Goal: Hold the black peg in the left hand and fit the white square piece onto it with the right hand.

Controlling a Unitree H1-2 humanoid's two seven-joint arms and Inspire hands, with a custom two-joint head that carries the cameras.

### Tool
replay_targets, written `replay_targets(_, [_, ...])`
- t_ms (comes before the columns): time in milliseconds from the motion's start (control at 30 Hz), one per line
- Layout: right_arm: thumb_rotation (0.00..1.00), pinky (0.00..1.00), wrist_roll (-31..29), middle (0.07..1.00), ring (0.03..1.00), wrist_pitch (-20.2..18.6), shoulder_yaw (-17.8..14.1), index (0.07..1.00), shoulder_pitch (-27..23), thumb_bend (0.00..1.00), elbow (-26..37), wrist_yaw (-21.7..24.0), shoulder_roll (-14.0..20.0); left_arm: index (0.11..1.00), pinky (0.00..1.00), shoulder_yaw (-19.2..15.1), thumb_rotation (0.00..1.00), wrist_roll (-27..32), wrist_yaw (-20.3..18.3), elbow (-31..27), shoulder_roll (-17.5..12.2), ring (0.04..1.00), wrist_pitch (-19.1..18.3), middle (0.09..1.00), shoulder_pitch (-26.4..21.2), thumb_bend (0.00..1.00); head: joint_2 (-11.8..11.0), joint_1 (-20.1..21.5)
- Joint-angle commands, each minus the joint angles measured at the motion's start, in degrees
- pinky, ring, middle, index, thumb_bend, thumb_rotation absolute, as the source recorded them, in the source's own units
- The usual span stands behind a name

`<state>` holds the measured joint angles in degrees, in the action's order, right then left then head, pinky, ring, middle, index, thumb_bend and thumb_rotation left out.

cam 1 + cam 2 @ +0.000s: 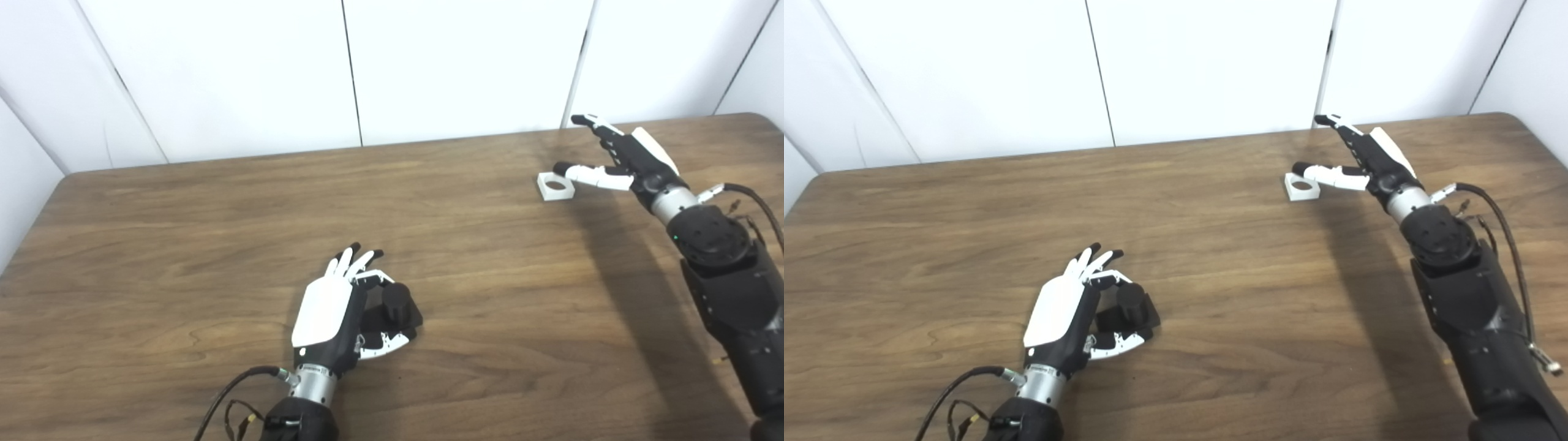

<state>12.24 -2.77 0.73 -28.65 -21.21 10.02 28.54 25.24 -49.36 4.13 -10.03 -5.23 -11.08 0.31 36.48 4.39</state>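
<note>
The black peg (397,301), a short cylinder on a black square base, stands on the wooden table near the front centre. My left hand (327,312) rests beside it, back up, with the peg between the thumb and the loosely spread fingers; no firm hold shows. The white square piece (556,187) with a round hole lies flat at the far right. My right hand (621,160) is open just right of it, its thumb tip over the piece's far edge and its fingers stretched out above. The same layout shows in the right eye view: peg (1131,301), white piece (1301,187).
The brown wooden table (184,245) reaches to white wall panels at the back. Cables hang from both wrists. The table's far edge runs close behind the right hand.
</note>
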Motion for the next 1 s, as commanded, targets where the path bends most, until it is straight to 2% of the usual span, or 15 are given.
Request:
replay_targets(0, [0.43, 1.00, 1.9, 1.000, 1.000, 2.6, 0.2, 0.900, -4.5, 0.84, 0.5, -1.3, 2.6, 0.492, 1.00, 0.7, 0.07, -1.1, -2.0, 2.5, -0.3, 1.000, -0.8, 0.913, 0.6, 0.52, 0.0, 0.1])
replay_targets(167, [0.39, 1.00, 7.2, 1.000, 1.000, 1.7, 3.5, 0.859, -6.6, 0.85, 0.6, 0.2, 5.3, 0.492, 0.99, 0.6, 0.07, -1.1, -1.1, 3.0, -0.1, 1.000, -0.5, 0.908, 0.7, 0.52, 0.0, 0.1])
replay_targets(333, [0.34, 1.00, 9.5, 1.000, 1.000, 1.4, 5.8, 0.838, -8.3, 0.86, 0.2, 2.1, 7.1, 0.492, 0.99, 0.7, 0.07, -1.4, -0.9, 3.3, 0.2, 1.000, -0.5, 0.908, 0.6, 0.52, 0.1, -0.1])
replay_targets(500, [0.34, 1.00, 12.1, 1.000, 1.000, 1.5, 8.9, 0.801, -10.4, 0.87, -0.8, 5.1, 8.9, 0.492, 0.99, 0.5, 0.07, -1.2, -0.8, 3.3, 0.6, 1.000, -0.4, 0.907, 0.7, 0.52, 0.2, -0.2])
replay_targets(800, [0.28, 1.00, 15.5, 1.000, 1.000, 1.7, 12.3, 0.761, -13.7, 0.88, -3.0, 9.7, 10.5, 0.492, 0.99, 0.6, 0.07, -2.2, -1.3, 3.2, 0.6, 1.000, -1.1, 0.911, 0.5, 0.52, 0.5, -0.2])
replay_targets(967, [0.29, 1.00, 18.3, 1.000, 1.000, 1.7, 14.4, 0.750, -15.4, 0.87, -4.5, 10.8, 10.7, 0.492, 0.99, 0.5, 0.07, -2.2, -1.2, 3.2, 0.7, 1.000, -0.9, 0.909, 0.5, 0.52, 0.4, -0.3])
